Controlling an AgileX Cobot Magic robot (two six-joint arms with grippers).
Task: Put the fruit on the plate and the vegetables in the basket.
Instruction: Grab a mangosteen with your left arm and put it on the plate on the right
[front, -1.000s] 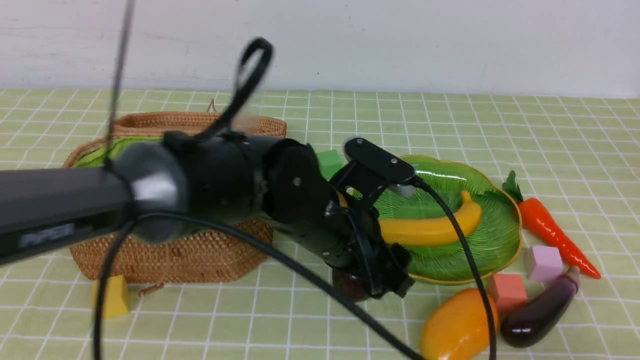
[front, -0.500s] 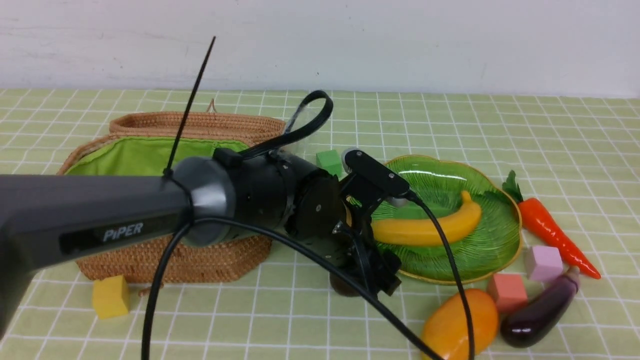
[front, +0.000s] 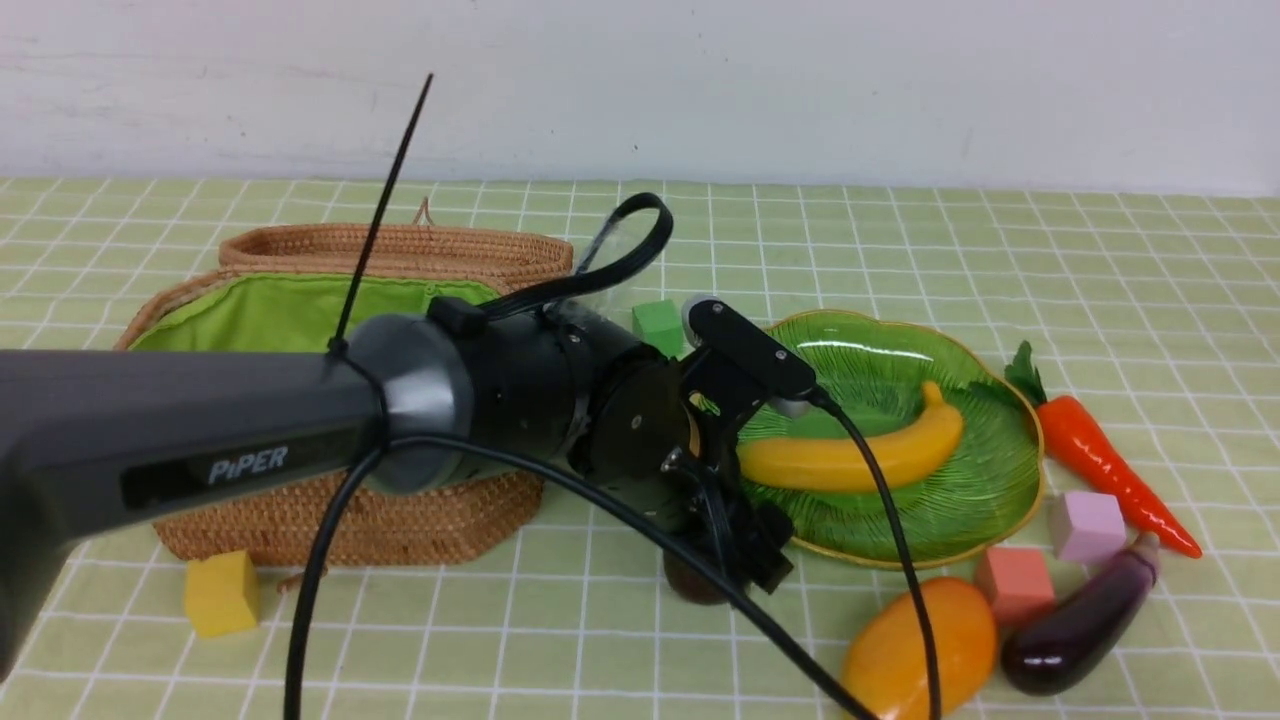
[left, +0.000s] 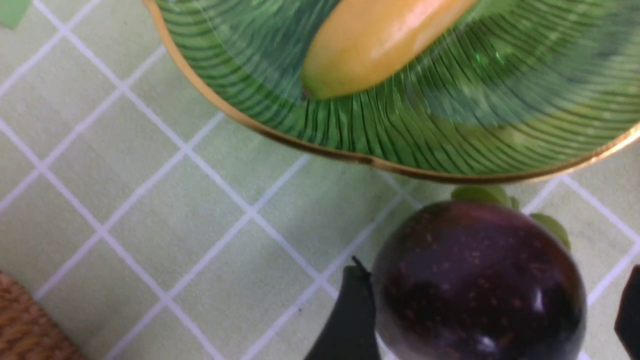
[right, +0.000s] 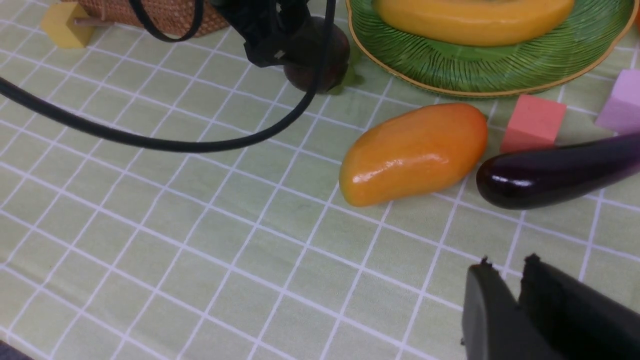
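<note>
Fruit (left: 477, 280), obscured frontally, appears in wrist view inside the spread left pincer (left: 490, 320).

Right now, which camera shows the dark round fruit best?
Left wrist view: the dark round fruit sits close and unblocked inside the open left tool. Front view shows only a sliver behind the arm; right wrist view shows it partly behind tool and cable.

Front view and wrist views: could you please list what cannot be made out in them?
- Basket contents: front view, the left arm blocks most of the inside.
- Round dark purple fruit: front view, mostly behind the left arm's jaws.
- Mango: front view, cut by the lower edge, crossed by a cable.
</note>
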